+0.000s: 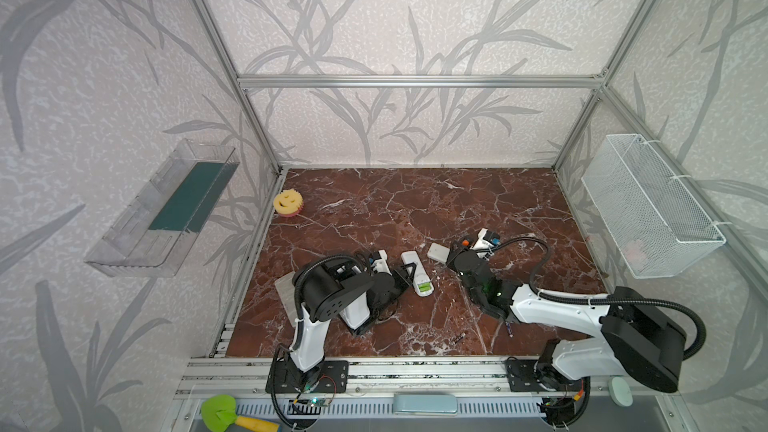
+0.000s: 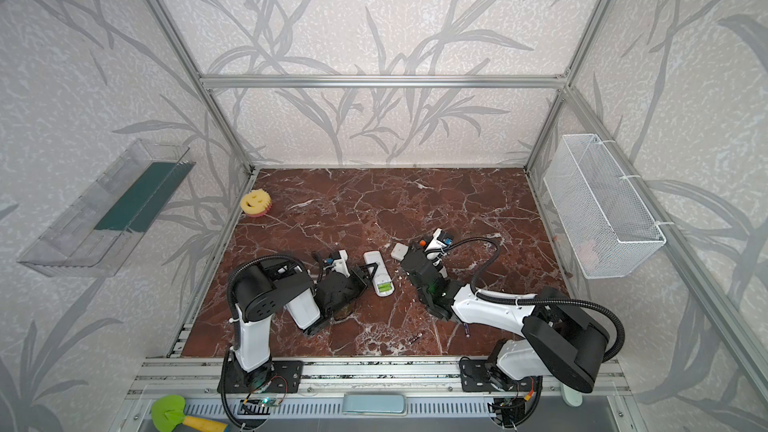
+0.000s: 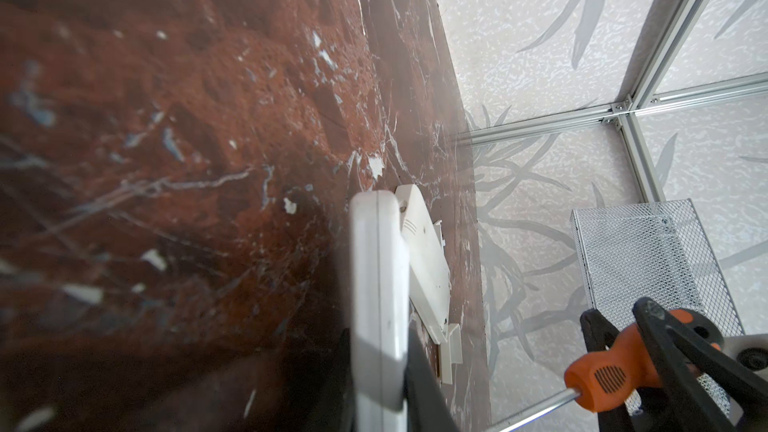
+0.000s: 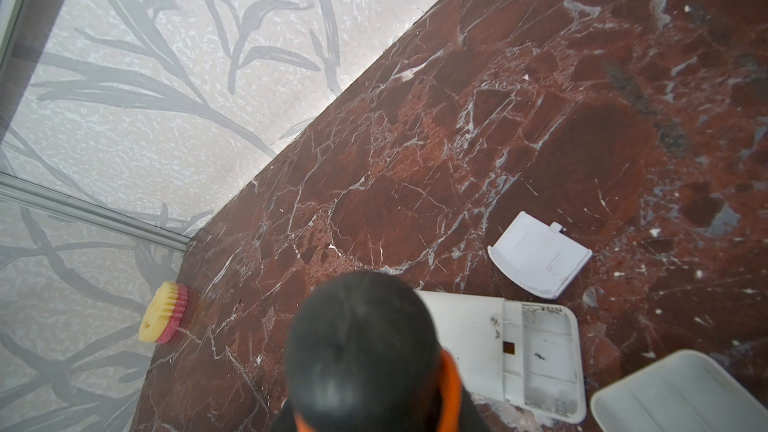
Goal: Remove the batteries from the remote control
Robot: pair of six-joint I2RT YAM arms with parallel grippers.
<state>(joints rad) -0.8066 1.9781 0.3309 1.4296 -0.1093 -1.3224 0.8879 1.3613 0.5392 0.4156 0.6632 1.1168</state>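
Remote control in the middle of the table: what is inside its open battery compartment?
Two green batteries lie side by side in the remote control, as both top views show. Whatever is beneath them is covered and cannot be seen.

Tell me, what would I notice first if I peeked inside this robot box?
Probably the two lime green batteries sitting in the open white plastic remote control, gripped by the left gripper in the middle of the reddish-brown marble table. Then the round yellow smiley-face sponge in the far left corner, and the orange-handled screwdriver clamped in the right gripper.
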